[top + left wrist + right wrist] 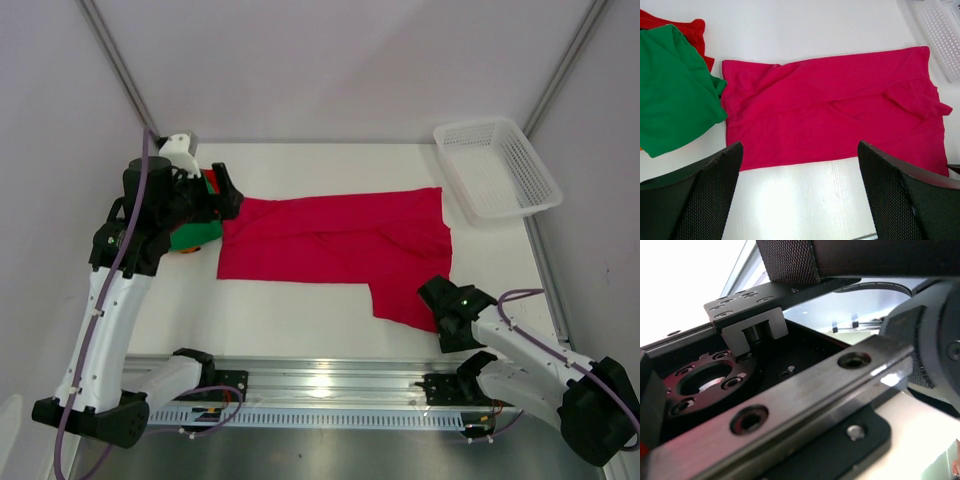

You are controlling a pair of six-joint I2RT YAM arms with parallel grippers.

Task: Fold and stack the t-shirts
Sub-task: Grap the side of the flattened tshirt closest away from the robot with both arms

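My left hand [800,145] hung over the counter [290,315], its 2 fingers [705,195] spread wide and holding nothing, above the left end of the crimson t-shirt [335,240]. The shirt lay flat across the middle of the counter, gathered into a long band, with 1 flap reaching toward the near edge at its right end. Touching its left end sat a green t-shirt [675,95], crumpled on top of a red t-shirt [694,31]. My right hand [443,300] sat low at the shirt's near right corner, also wide and empty; whether it touched the cloth I could not tell. Its camera was filled by a metal rail [805,405]. A white mesh basket [497,167] stood at the far right corner.
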